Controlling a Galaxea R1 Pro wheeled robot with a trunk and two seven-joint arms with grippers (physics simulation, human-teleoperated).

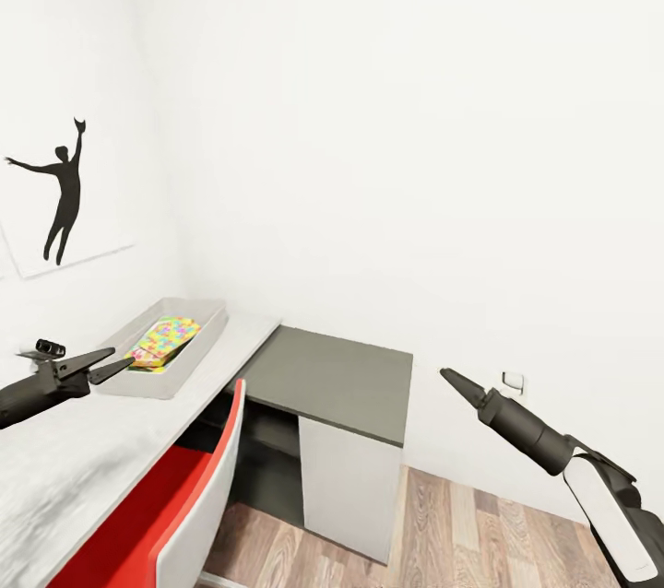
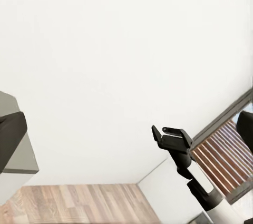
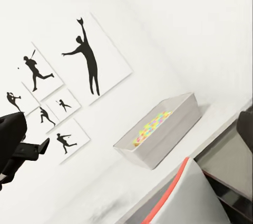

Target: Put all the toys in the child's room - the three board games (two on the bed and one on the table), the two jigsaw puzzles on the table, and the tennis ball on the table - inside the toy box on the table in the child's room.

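The grey toy box (image 1: 198, 350) stands on the white table (image 1: 74, 459) against the wall, with a flat, brightly coloured box (image 1: 164, 339) lying inside it. My left gripper (image 1: 120, 359) hovers open and empty just beside the toy box's near corner. Off to the right my right gripper (image 1: 449, 376) hangs open over the floor, holding nothing; the left wrist view shows it (image 2: 169, 133) with fingers apart. From the right wrist view, the toy box (image 3: 176, 129) and the coloured box (image 3: 150, 126) in it lie ahead.
A red and white chair (image 1: 189, 496) is tucked under the table's near side. A lower dark grey desk top (image 1: 337, 376) on a white cabinet adjoins the table. Wooden floor (image 1: 480, 533) lies to the right. Black silhouette posters (image 3: 87, 58) hang on the wall.
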